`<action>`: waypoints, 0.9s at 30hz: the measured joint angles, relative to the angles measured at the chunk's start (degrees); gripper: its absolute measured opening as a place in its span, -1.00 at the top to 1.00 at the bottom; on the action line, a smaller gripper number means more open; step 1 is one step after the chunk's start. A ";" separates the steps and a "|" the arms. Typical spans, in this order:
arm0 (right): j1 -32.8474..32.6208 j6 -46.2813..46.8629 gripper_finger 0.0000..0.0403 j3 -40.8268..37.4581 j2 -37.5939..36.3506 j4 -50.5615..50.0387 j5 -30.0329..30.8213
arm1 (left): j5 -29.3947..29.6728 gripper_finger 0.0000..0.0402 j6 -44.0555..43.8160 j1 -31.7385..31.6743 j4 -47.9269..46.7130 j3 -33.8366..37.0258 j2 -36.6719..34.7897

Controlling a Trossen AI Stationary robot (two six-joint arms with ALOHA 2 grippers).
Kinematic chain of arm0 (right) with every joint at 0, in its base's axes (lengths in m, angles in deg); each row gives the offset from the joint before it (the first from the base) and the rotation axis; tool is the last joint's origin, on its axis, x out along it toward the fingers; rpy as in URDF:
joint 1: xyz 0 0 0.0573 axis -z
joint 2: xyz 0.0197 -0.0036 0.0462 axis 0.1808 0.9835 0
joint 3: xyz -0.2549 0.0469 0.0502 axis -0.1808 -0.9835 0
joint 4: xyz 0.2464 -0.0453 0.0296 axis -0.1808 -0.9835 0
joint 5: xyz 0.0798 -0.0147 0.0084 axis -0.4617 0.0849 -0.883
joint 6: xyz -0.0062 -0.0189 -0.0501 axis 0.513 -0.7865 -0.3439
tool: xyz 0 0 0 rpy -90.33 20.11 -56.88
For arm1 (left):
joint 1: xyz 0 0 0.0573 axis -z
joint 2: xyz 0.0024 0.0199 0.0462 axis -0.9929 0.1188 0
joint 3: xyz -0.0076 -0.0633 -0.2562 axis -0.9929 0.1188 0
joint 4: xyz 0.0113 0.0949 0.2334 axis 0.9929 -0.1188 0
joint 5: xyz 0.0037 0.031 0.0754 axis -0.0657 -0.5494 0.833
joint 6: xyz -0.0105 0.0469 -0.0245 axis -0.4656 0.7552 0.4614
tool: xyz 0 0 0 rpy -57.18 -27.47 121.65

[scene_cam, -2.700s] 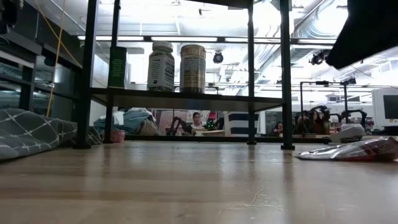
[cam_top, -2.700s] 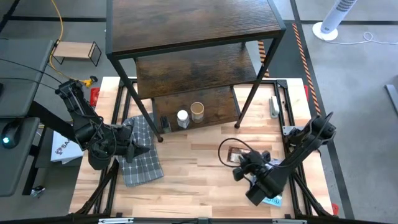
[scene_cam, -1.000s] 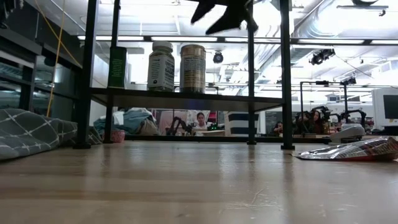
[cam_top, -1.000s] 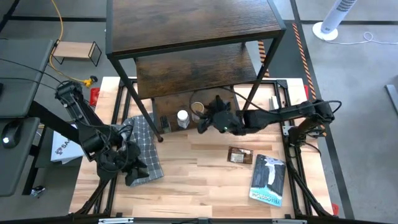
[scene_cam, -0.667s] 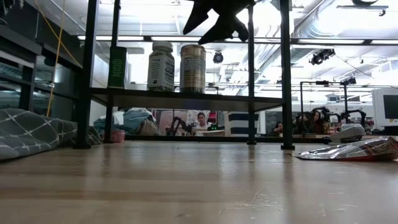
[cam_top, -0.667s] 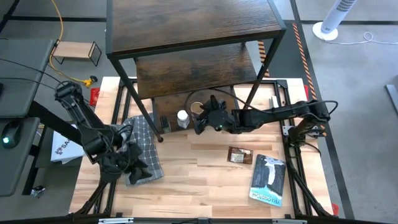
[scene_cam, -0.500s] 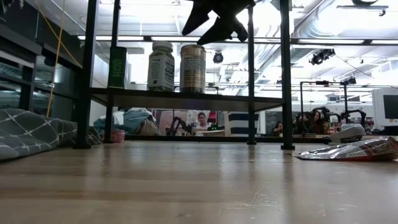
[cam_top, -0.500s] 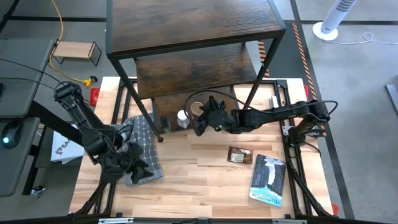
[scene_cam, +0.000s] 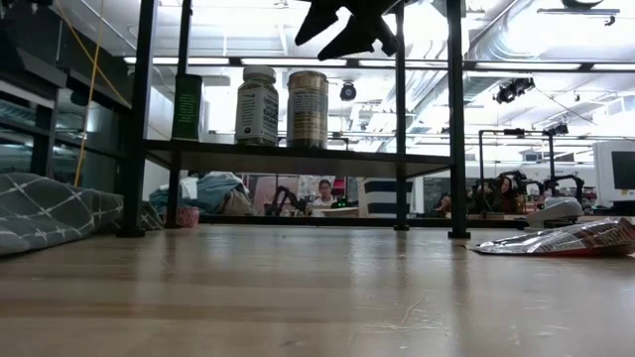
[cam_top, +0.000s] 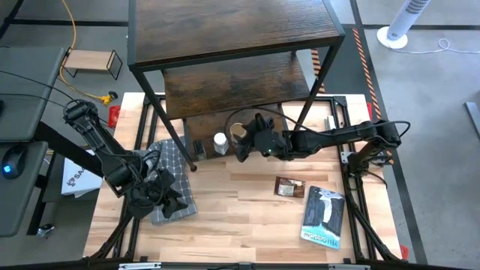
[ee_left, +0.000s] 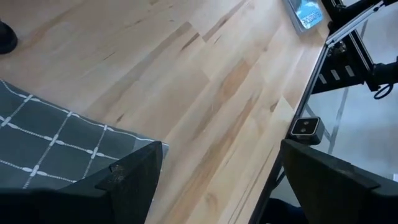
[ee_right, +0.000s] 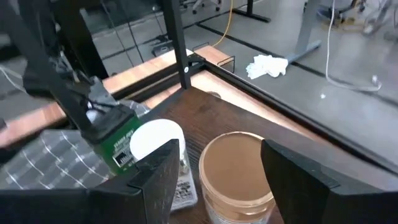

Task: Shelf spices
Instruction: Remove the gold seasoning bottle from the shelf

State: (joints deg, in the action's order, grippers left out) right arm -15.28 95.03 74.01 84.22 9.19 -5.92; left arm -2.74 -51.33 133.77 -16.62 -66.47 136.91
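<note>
The shelf (cam_top: 232, 45) stands at the far side of the table. On its lowest board (scene_cam: 298, 156) stand a tan round canister (ee_right: 239, 168), a white-capped jar (ee_right: 155, 140) and a green-labelled bottle (ee_right: 115, 140). My right gripper (ee_right: 227, 180) hangs open just above the canister (scene_cam: 308, 109). In the right wrist view its fingers show on either side of the canister's top without touching it. My left gripper (ee_left: 217, 186) is wide open at the near left, over the corner of a grey checked cloth (cam_top: 169, 176).
A blue-and-white book (cam_top: 322, 216) and a small dark packet (cam_top: 289, 187) lie on the table's near right. The shelf's black posts (scene_cam: 454, 119) flank the board. A small light-wood stand (cam_top: 94, 61) sits off the table at the far left. Bare wood (cam_top: 240, 217) lies in the middle.
My right gripper has risen from over the dark packet and moved across to above the tan canister. My left gripper has turned slightly over the grey cloth. The jars and the cloth have kept their places.
</note>
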 joint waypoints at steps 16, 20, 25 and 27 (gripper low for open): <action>1.64 1.88 -0.15 0.00 0.00 -0.47 -11.52 | -0.22 -0.60 0.52 0.00 -0.22 0.00 0.00; 2.21 0.37 -0.36 0.00 0.00 -1.87 -13.71 | -0.20 -0.60 0.52 0.00 -0.24 0.00 0.00; 3.20 -0.67 -0.78 0.00 -0.02 -3.27 -14.48 | -0.51 -0.60 0.37 0.00 -0.27 0.00 0.00; 3.41 -0.64 -0.90 0.00 -0.02 -2.59 -13.27 | -0.55 -0.60 -0.06 0.00 -0.34 0.00 0.00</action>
State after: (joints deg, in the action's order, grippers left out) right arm -11.87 94.39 74.01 84.19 6.60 -19.19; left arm -3.29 -51.39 133.77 -16.97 -66.47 136.91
